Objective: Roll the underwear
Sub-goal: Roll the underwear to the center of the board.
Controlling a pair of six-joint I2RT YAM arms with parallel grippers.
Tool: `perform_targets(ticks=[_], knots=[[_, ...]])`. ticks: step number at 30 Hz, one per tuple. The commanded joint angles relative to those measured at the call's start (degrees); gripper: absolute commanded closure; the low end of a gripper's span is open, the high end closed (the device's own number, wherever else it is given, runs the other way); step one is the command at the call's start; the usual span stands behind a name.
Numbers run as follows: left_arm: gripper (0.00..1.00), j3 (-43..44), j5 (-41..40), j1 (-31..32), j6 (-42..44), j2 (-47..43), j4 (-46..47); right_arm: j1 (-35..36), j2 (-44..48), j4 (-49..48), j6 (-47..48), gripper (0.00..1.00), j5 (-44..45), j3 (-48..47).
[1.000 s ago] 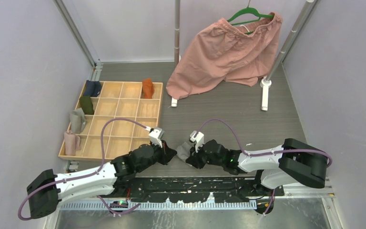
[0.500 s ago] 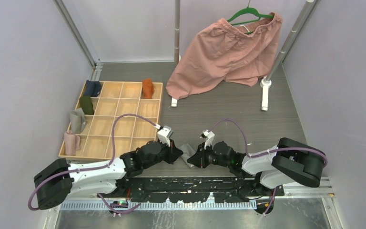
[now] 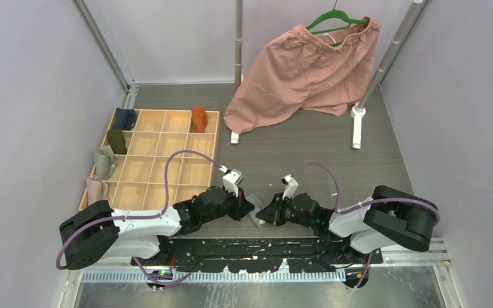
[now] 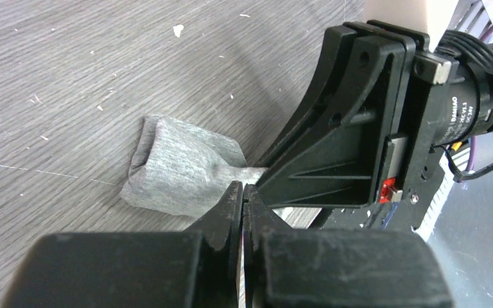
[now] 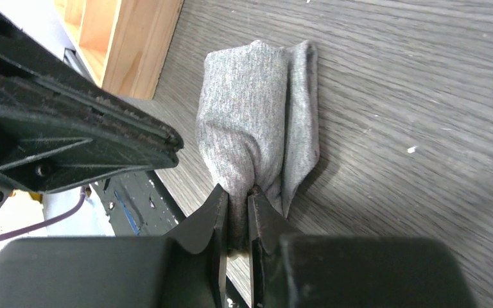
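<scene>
The grey underwear (image 5: 257, 122) lies bunched and folded on the dark table, close to the near edge between both arms (image 3: 255, 217). My right gripper (image 5: 239, 196) is shut on its near end, with cloth pinched between the fingertips. My left gripper (image 4: 242, 192) is shut with nothing in it, its tips just short of the grey cloth (image 4: 180, 167) and right beside the right gripper's body (image 4: 359, 128). In the top view the left gripper (image 3: 249, 206) and right gripper (image 3: 264, 215) face each other. The rust-orange underwear (image 3: 198, 119) stands in a far compartment of the wooden tray (image 3: 213, 154).
The tray's left column holds navy (image 3: 124, 119), green (image 3: 117, 141), grey (image 3: 104, 163) and pink (image 3: 95, 190) rolled cloths. Big pink shorts (image 3: 308, 67) hang from a green hanger on a rack with white feet (image 3: 357, 128). The tray's corner (image 5: 128, 45) is near the grey cloth.
Both grippers have shifted right. The right gripper has dragged the grey underwear along with it, and the left gripper has followed, staying shut.
</scene>
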State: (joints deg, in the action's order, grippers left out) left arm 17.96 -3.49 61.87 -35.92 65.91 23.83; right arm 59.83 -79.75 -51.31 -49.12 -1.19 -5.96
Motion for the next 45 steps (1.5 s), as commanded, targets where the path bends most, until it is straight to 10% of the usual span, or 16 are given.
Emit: perform_targets(ticks=[1,10,22,36,45], knots=[[0.99,1.3,2.0,0.2,0.4,0.2,4.3,-0.4,0.7,8.9,-3.5,0.99,5.5,0.9],[0.99,0.4,0.7,0.2,0.4,4.2,6.1,-0.6,3.8,19.3,-4.6,0.92,6.9,-0.9],[0.99,-0.9,-3.6,0.2,-1.6,16.8,15.6,-0.7,8.0,32.6,1.0,0.57,3.4,-7.3],[0.99,-0.7,-2.8,0.1,-1.0,18.0,14.2,-0.9,30.6,63.4,6.1,0.35,15.5,-18.9],[0.99,-0.1,-1.6,0.2,-0.8,18.8,14.3,-10.5,19.4,66.9,3.8,0.23,5.6,-28.3]])
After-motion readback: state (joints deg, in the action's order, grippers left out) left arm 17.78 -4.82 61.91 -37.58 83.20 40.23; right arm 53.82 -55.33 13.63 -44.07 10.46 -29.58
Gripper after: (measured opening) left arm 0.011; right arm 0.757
